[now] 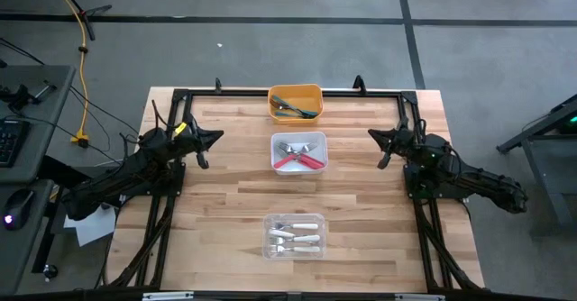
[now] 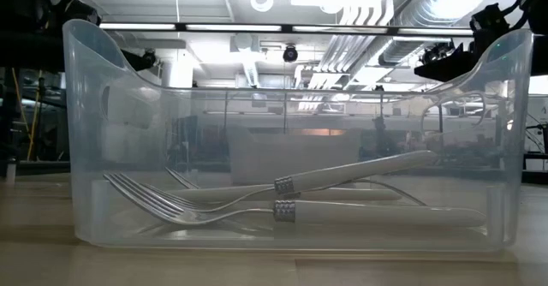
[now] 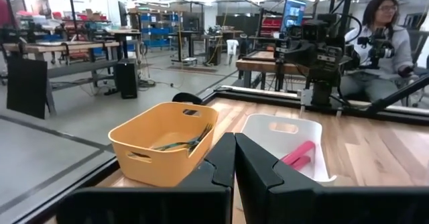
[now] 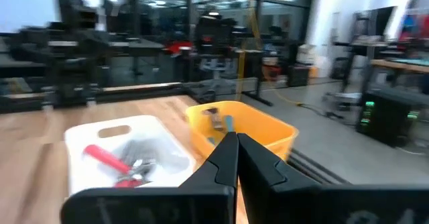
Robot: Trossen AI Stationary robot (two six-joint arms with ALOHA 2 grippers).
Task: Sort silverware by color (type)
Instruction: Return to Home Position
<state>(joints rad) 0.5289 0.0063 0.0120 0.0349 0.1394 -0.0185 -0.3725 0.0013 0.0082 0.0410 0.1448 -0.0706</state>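
Closest in, the left gripper is sitting pinched together and empty, its fingers pressing flat against each other in its wrist view. The right gripper is doing the same across from it, closed on nothing. Both are hanging over the side edges of the table, pointing inward at each other.

Right between the two tips, the white bin is holding the pink forks. Just past it, a touch farther from both grippers, the orange bin is carrying the teal forks. Well apart from both, off the other way, the clear bin is keeping the white forks, lying flat with heads all one way.

No fork is showing loose on the bare wood, so I'm calling the sorting done. All that's looking left is the arms resting at their parked pose
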